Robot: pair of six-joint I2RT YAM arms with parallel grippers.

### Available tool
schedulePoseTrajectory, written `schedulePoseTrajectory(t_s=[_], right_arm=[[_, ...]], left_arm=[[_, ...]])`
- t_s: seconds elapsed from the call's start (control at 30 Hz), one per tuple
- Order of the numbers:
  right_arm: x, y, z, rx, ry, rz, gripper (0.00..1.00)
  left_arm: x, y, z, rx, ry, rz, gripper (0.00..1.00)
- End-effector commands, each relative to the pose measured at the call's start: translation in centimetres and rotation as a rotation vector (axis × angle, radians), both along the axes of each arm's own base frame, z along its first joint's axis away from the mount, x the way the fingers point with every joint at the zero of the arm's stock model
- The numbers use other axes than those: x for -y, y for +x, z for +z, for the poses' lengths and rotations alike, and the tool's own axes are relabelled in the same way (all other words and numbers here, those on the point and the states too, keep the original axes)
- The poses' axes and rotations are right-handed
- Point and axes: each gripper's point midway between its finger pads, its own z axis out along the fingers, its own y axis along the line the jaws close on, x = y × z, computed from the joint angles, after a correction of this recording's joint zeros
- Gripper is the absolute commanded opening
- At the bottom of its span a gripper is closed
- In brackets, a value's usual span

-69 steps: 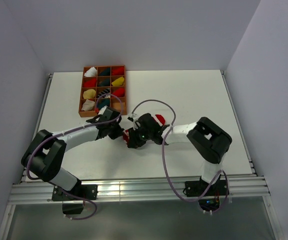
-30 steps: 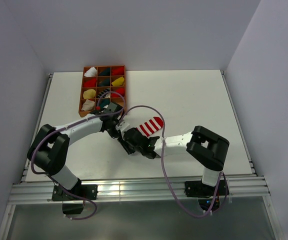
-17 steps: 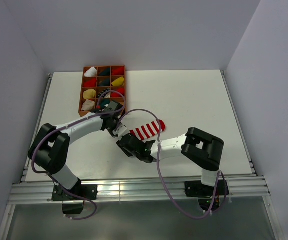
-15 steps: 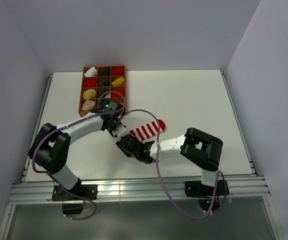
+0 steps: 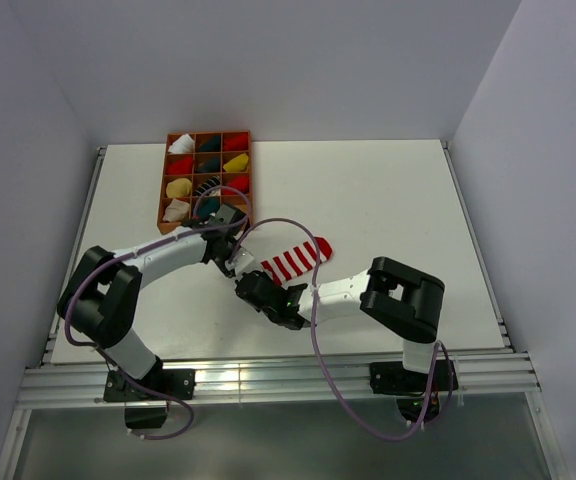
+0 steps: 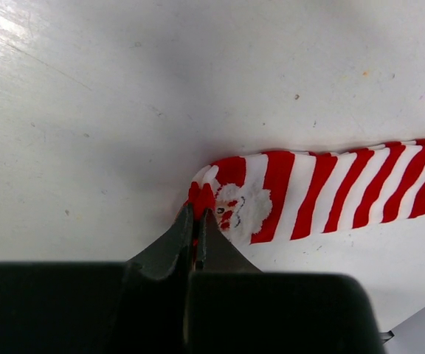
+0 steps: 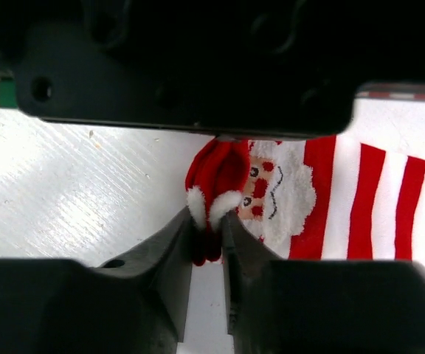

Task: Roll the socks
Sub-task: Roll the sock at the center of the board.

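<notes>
Looking down, I see the striped Santa sock point(image 5: 293, 260) lying flat on the bench point(image 5: 398, 200), its red toe pointing right. My left end effector point(image 6: 196, 212) is closed, pinching the cuff edge beside Santa's hat, and my right end effector point(image 7: 209, 221) grips that same red corner.

This is looking like a robotics lab: plain white walls point(image 5: 268, 60) are enclosing a white bench point(image 5: 388, 190), and two arms point(image 5: 158, 258) are sitting bolted to an aluminium rail point(image 5: 268, 382).
</notes>
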Motion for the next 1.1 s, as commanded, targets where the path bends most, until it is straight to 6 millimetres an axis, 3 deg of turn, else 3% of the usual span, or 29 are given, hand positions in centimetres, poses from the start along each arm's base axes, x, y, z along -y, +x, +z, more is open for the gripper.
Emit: schedulePoseTrajectory(t_s=[0.0, 0.17, 0.4, 0.5, 0.67, 0.73, 0.77, 0.9, 1.0, 1.07], right_arm=[[-1.3, 0.8, 2.7, 0.046, 0.095, -0.034, 0.2], [-1.3, -0.1, 2.4, -0.003, 0.121, -0.016, 0.0], [-0.3, -1.4, 2.0, -0.215, 0.234, 0.049, 0.0], [0.5, -1.0, 1.7, -0.311, 0.287, 0.042, 0.0], [0.9, -1.6, 0.5, -0.523, 0.379, 0.075, 0.0], [1.3, -1.1, -0.1, -0.58, 0.399, 0.061, 0.0], [1.3, -1.9, -0.9, -0.644, 0.401, 0.074, 0.0], [2.0, -1.7, -2.4, -0.762, 0.423, 0.049, 0.0], [2.3, -2.1, -3.1, -0.84, 0.446, 0.035, 0.0], [3.0, -1.7, -3.7, -0.884, 0.469, -0.006, 0.0]], left_arm=[[0.3, -0.3, 0.4, -0.001, -0.03, 0.024, 0.0], [-0.1, -0.6, 0.4, 0.005, -0.035, 0.047, 0.0], [-1.2, -0.9, 1.0, 0.051, -0.048, 0.114, 0.01], [-1.2, -0.8, 1.0, 0.063, -0.067, 0.13, 0.01], [-1.3, -0.2, 1.3, 0.084, -0.074, 0.135, 0.06], [-1.5, 0.0, 1.5, 0.099, -0.073, 0.145, 0.11], [-1.6, 0.0, 1.5, 0.108, -0.071, 0.146, 0.13], [-2.0, 0.5, 2.4, 0.166, -0.071, 0.154, 0.37], [-2.4, 0.7, 2.9, 0.212, -0.068, 0.152, 0.49], [-2.6, 0.4, 3.1, 0.231, -0.08, 0.147, 0.49]])
